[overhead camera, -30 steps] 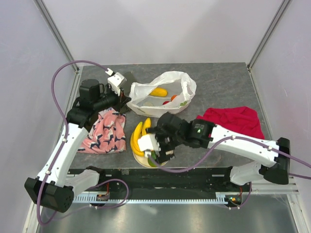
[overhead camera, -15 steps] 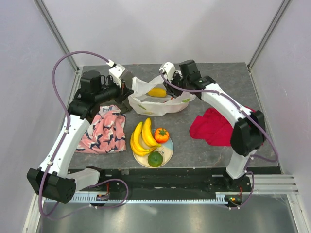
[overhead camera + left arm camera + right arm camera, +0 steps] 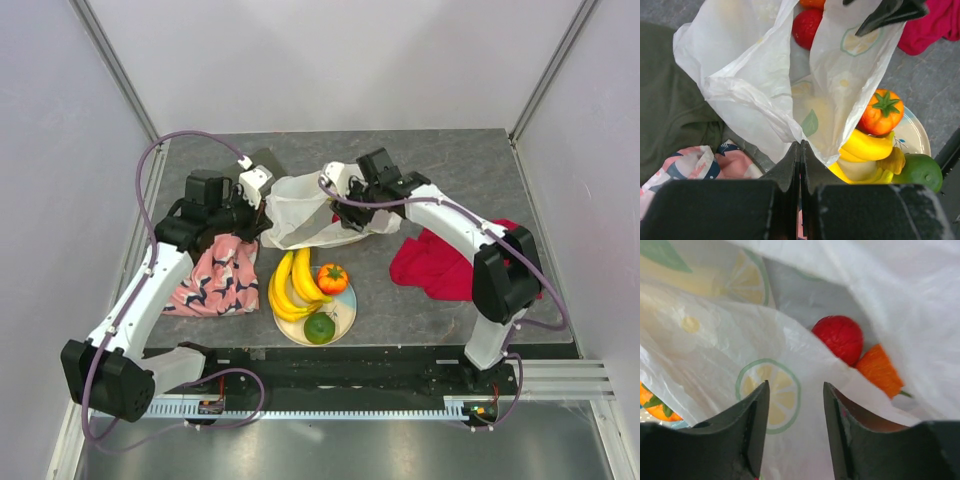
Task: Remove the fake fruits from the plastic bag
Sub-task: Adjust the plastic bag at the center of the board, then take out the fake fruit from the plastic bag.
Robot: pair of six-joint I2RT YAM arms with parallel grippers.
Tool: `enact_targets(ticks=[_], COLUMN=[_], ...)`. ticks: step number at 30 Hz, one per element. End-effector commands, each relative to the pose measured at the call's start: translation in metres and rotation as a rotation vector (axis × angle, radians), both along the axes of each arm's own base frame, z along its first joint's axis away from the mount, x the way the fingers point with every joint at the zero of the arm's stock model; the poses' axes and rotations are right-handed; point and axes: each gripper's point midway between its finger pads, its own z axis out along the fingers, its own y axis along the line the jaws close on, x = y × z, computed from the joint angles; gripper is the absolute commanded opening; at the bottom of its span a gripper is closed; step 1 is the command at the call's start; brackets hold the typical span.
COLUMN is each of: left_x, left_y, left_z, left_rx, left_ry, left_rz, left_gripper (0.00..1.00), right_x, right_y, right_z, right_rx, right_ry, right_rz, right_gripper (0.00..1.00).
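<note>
We count one plastic bag [image 3: 305,205] showing two fruits inside, one red fruit [image 3: 839,337] and one orange fruit [image 3: 879,371]; one plate [image 3: 347,303] bearing one banana bunch [image 3: 288,285], one ribbed orange [image 3: 332,278] and one green fruit [image 3: 320,328]; and three cloths, one pink cloth [image 3: 215,275], one red cloth [image 3: 440,262] and one dark olive-green cloth.

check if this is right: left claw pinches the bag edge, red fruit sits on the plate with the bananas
One error: the left claw does pinch the plastic bag, but the red fruit lies inside the bag, not on the plate with the bananas. The right wrist view shows it.
</note>
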Motion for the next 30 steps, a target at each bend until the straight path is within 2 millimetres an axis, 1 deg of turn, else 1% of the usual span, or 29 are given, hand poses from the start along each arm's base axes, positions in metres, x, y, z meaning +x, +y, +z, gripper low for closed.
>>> enact_targets(ticks=[1, 2, 3, 4, 5, 6, 7, 8, 9, 10, 11, 12, 13, 14, 15, 16, 17, 19, 20, 22, 23, 24, 25, 26, 27, 28, 29, 30], left_x=[0.017, 0.018, 0.02, 0.022, 0.023, 0.024, 0.026, 0.028, 0.03, 0.032, 0.034, 0.036, 0.038, 0.04, 0.04, 0.04, 0.04, 0.039, 0.039, 0.038, 0.038, 0.039, 0.04, 0.04, 0.042, 0.043, 0.043, 0.045], left_y=[0.011, 0.01, 0.009, 0.008, 0.006, 0.004, 0.002, 0.0, -0.001, -0.003, -0.004, -0.005, -0.006, -0.006, -0.007, -0.008, -0.008, -0.009, -0.009, -0.009, -0.01, -0.011, -0.011, -0.011, -0.013, -0.013, -0.013, -0.013], left_z=[0.001, 0.0, -0.001, -0.004, -0.001, 0.001, 0.003, 0.007, 0.011, 0.011, 0.019, 0.021, 0.023, 0.027, 0.027, 0.028, 0.028, 0.026, 0.026, 0.025, 0.024, 0.024, 0.026, 0.025, 0.026, 0.027, 0.028, 0.028], left_rx=[0.06, 0.06, 0.059, 0.06, 0.054, 0.049, 0.042, 0.038, 0.033, 0.031, 0.024, 0.023, 0.018, 0.016, 0.013, 0.011, 0.01, 0.008, 0.009, 0.009, 0.009, 0.006, 0.003, 0.002, -0.002, -0.006, -0.007, -0.007], left_ry=[-0.087, -0.085, -0.085, -0.073, -0.08, -0.081, -0.088, -0.095, -0.104, -0.1, -0.115, -0.119, -0.121, -0.129, -0.127, -0.13, -0.128, -0.124, -0.123, -0.121, -0.121, -0.119, -0.122, -0.119, -0.119, -0.12, -0.119, -0.122], left_rz=[0.051, 0.048, 0.045, 0.043, 0.036, 0.032, 0.021, 0.017, 0.015, 0.008, 0.008, 0.008, 0.007, 0.007, 0.006, 0.002, 0.001, -0.003, -0.003, -0.009, -0.012, -0.014, -0.014, -0.013, -0.014, -0.014, -0.013, -0.01], left_gripper=[0.02, 0.02, 0.02, 0.01, 0.01, 0.02, 0.02, 0.02, 0.02, 0.01, 0.02, 0.02, 0.01, 0.01, 0.02, 0.01, 0.02, 0.01, 0.02, 0.02, 0.02, 0.02, 0.02, 0.02, 0.02, 0.02, 0.02, 0.02], right_x=[0.06, 0.069, 0.085, 0.096, 0.107, 0.115, 0.121, 0.127, 0.131, 0.135, 0.142, 0.145, 0.147, 0.154, 0.157, 0.16, 0.166, 0.17, 0.174, 0.179, 0.182, 0.185, 0.189, 0.192, 0.195, 0.203, 0.204, 0.206], right_y=[0.026, 0.031, 0.038, 0.037, 0.04, 0.04, 0.039, 0.041, 0.038, 0.037, 0.036, 0.036, 0.035, 0.035, 0.036, 0.037, 0.036, 0.04, 0.039, 0.039, 0.039, 0.039, 0.04, 0.04, 0.039, 0.039, 0.038, 0.038], right_z=[0.039, 0.037, 0.028, 0.023, 0.027, 0.007, 0.002, 0.003, -0.012, -0.015, -0.013, -0.02, -0.021, -0.018, -0.023, -0.023, -0.024, -0.025, -0.029, -0.032, -0.039, -0.042, -0.041, -0.055, -0.061, -0.057, -0.075, -0.078], right_rx=[0.054, 0.049, 0.039, 0.015, 0.014, -0.016, -0.024, -0.021, -0.044, -0.053, -0.051, -0.061, -0.062, -0.064, -0.07, -0.066, -0.066, -0.061, -0.07, -0.083, -0.093, -0.103, -0.105, -0.123, -0.136, -0.135, -0.155, -0.152], right_ry=[-0.15, -0.156, -0.162, -0.175, -0.2, -0.189, -0.189, -0.199, -0.188, -0.189, -0.2, -0.195, -0.195, -0.212, -0.212, -0.215, -0.22, -0.232, -0.237, -0.256, -0.257, -0.265, -0.277, -0.269, -0.271, -0.29, -0.263, -0.254], right_rz=[-0.019, -0.023, -0.028, -0.048, -0.052, -0.046, -0.05, -0.044, -0.035, -0.036, -0.043, -0.042, -0.045, -0.056, -0.062, -0.077, -0.089, -0.091, -0.098, -0.096, -0.095, -0.093, -0.089, -0.084, -0.086, -0.095, -0.091, -0.088], right_gripper=[0.58, 0.6, 0.63, 0.65, 0.65, 0.66, 0.67, 0.66, 0.64, 0.64, 0.63, 0.63, 0.63, 0.65, 0.67, 0.69, 0.73, 0.77, 0.81, 0.83, 0.86, 0.87, 0.89, 0.91, 0.91, 0.91, 0.91, 0.9])
